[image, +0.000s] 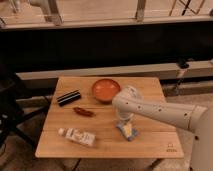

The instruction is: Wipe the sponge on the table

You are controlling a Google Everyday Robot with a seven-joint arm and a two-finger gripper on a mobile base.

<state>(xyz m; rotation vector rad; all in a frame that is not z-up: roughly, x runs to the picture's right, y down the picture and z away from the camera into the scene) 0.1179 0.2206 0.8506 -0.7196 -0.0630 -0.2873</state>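
The light-blue sponge (128,131) lies on the light wooden slatted table (150,142), right of centre and near the front edge. My gripper (125,125) comes straight down on the sponge from above and is closing on it, still partly open. The white arm (160,111) reaches in from the right and covers the sponge's rear part.
An orange bowl (106,89) stands at the back centre, just behind the arm's wrist. A black bar-shaped object (68,97) and a small red object (83,112) lie to the left. A white labelled bottle (77,136) lies at the front left. A dark wall runs behind the table.
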